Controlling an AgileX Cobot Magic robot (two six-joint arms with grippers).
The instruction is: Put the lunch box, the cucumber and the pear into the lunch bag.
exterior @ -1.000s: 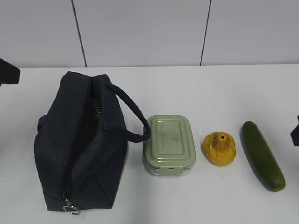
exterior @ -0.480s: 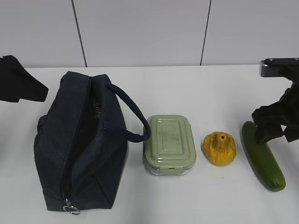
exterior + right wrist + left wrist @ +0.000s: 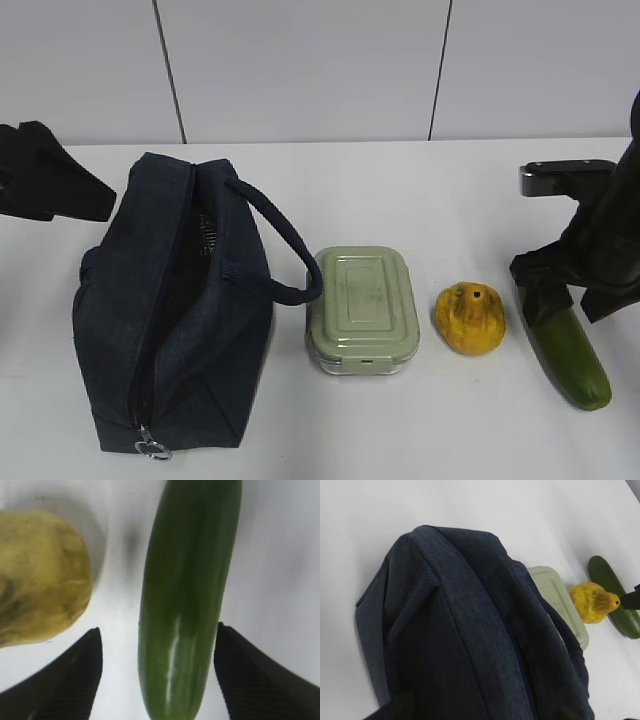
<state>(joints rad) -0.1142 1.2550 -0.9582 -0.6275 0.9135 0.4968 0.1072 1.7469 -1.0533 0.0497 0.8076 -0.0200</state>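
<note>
At the right of the frame, the right gripper stands spread, its ribbed black fingers flanking the glossy, smooth cucumber without touching. The lumpy yellow pear and rounded sage-lidded lunch box sit centre; the woven navy lunch bag slumps left, below the left gripper, whose jaw state I cannot tell.

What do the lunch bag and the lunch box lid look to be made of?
Lunch bag: woven navy fabric, matte, with visible weave and soft folds, and a metal ring pull at the zipper end. Lunch box: pale green lid, smooth with a dull sheen and a pressed panel; could be painted metal or plastic.
</note>
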